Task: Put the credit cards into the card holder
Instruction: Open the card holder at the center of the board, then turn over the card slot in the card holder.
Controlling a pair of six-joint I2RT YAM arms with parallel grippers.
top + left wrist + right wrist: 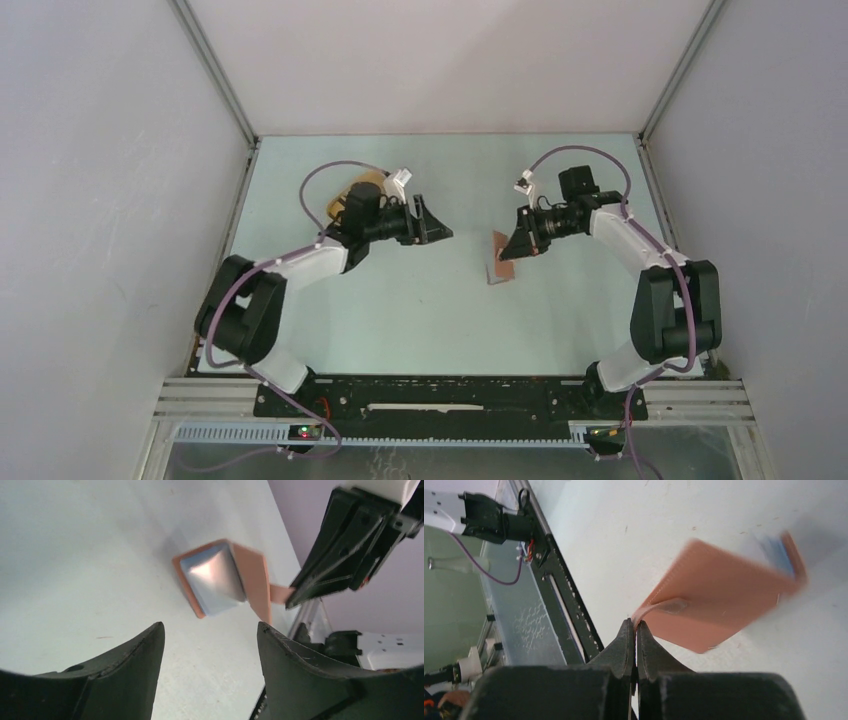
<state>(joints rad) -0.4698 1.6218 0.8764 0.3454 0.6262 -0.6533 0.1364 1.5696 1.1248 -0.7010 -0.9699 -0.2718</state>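
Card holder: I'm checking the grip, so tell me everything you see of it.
The card holder is reddish-brown, leather-like, folded open, with a shiny pale-blue inner face. The shut right end effector pinches its tab, holding it tilted up with its lower edge seemingly on the table.

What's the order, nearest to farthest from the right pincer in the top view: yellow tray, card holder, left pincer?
1. card holder, its tab pinched in the right pincer.
2. left pincer, open, to the left.
3. yellow tray, far left, partly hidden.
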